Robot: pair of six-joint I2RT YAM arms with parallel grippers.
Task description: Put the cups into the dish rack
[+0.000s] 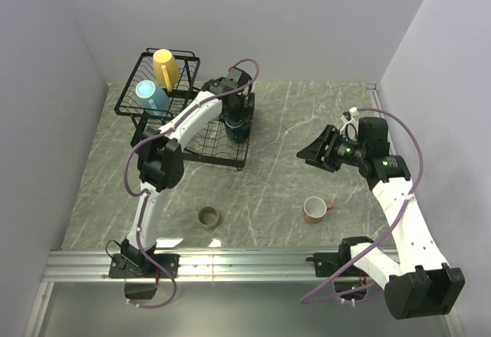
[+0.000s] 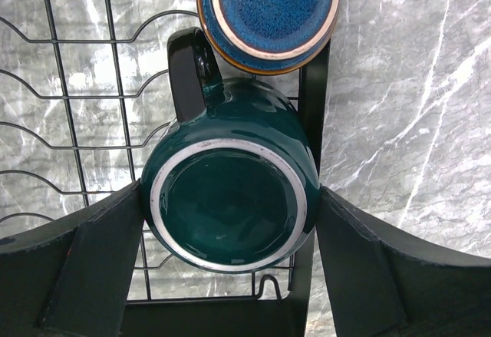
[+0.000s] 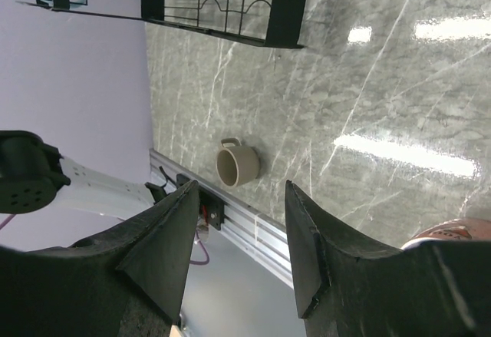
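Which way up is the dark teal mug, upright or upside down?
Upside down: the dark teal mug shows its flat base and pale foot ring to the left wrist camera, over the dish rack.

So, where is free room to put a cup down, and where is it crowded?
Free: marble between the olive-brown mug and the salmon-red mug, and the far strip right of the dish rack. Crowded: the tray corner, where the left end effector grips the dark teal mug beside the navy mug.

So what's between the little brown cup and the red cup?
Nothing. In the top view, only bare table lies between the brown cup and the red cup.
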